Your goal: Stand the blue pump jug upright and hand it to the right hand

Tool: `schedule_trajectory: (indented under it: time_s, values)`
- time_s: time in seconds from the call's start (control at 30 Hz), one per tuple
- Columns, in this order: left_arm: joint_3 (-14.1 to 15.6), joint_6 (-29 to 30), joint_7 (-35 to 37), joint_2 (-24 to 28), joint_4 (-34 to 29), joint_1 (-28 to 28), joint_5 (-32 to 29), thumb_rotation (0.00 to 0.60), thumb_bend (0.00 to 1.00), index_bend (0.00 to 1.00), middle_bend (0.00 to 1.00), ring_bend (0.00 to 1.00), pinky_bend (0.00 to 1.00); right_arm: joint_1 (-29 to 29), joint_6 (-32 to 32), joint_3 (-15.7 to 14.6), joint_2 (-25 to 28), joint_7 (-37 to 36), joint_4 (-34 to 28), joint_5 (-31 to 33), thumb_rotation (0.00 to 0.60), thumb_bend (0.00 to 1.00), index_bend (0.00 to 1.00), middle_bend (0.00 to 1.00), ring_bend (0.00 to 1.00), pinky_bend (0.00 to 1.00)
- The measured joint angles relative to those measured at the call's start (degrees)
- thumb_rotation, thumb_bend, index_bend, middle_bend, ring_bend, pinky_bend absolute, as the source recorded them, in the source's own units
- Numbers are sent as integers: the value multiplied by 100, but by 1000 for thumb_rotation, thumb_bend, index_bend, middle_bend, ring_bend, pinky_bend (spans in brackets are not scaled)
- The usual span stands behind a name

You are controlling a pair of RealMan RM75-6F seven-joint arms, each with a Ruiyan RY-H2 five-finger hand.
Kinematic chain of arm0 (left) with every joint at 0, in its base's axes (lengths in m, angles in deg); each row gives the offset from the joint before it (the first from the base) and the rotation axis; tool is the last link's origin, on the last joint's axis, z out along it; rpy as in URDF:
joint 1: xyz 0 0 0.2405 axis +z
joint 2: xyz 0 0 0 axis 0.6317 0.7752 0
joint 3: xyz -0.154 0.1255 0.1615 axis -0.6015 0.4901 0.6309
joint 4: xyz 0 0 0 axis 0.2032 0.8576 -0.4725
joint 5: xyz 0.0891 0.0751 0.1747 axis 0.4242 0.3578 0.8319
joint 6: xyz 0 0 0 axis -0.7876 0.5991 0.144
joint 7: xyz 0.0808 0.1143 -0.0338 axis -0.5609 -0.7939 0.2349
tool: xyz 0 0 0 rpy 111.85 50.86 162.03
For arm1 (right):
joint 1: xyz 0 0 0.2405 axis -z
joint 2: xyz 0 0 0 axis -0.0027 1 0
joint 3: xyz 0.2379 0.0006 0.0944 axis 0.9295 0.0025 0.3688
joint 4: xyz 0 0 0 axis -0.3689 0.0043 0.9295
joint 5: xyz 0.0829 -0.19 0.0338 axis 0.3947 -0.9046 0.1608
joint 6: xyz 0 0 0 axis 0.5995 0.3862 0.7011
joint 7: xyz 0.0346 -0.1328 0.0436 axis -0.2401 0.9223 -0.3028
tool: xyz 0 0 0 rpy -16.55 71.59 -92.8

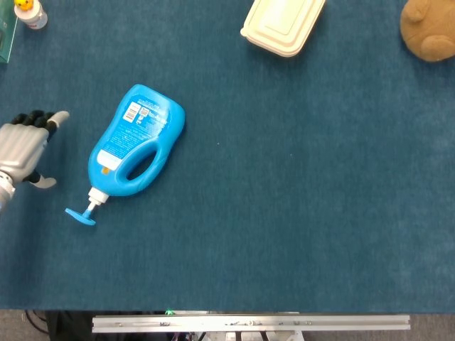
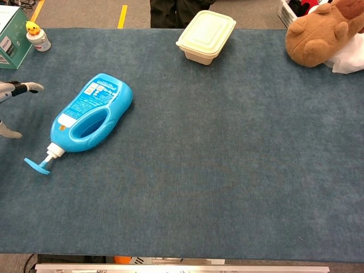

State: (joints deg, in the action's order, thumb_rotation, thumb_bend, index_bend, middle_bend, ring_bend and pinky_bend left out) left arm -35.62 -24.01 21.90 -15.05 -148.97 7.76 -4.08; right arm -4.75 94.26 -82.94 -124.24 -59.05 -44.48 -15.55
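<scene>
Only the head view shows most of the left hand (image 1: pixel 25 148), fingers spread and holding nothing, near the blue pump jug (image 1: pixel 135 142); the chest view catches just its fingertips (image 2: pixel 31 87). The jug lies flat at the left of the blue surface (image 1: pixel 298 213), long axis diagonal, pump toward the near-left.
</scene>
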Motion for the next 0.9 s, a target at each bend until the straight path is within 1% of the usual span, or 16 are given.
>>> schedule_trajectory:
  time_s: [0.17, 0.27, 0.43, 0.57, 0.73, 0.83, 0.9]
  values:
    - [78, 134, 355, -215, 147, 28, 704, 600, 132, 0, 8, 9, 126, 32, 38, -1, 22, -21, -5, 24, 600, 84, 80, 218, 107, 240]
    - [127, 127, 435, -308, 95, 7, 891, 600, 132, 0, 0, 0, 126, 42, 48, -3, 27, -52, 5, 22, 600, 84, 80, 218, 107, 240]
    - [77, 200, 409, -379, -194, -19, 931, 600, 132, 0, 0, 0, 126, 56, 49, -18, 30, -119, 38, 3, 600, 84, 80, 218, 107, 240]
    - [-90, 318, 400, -483, -431, -45, 876, 600, 133, 0, 0, 0, 125, 72, 64, -19, 42, -206, 74, -7, 600, 83, 80, 218, 107, 240]
    - [-291, 322, 282, -582, -567, -170, 703, 600, 132, 0, 0, 0, 125, 88, 74, -20, 51, -334, 134, -28, 600, 84, 80, 218, 107, 240]
    - [-375, 244, 218, -515, -627, -256, 584, 600, 133, 1, 0, 0, 125, 96, 73, -20, 54, -418, 188, -31, 600, 84, 80, 218, 107, 240]
    - [-409, 182, 212, -382, -697, -302, 540, 600, 133, 43, 11, 0, 122, 103, 70, -23, 57, -476, 233, -31, 600, 84, 80, 218, 107, 240]
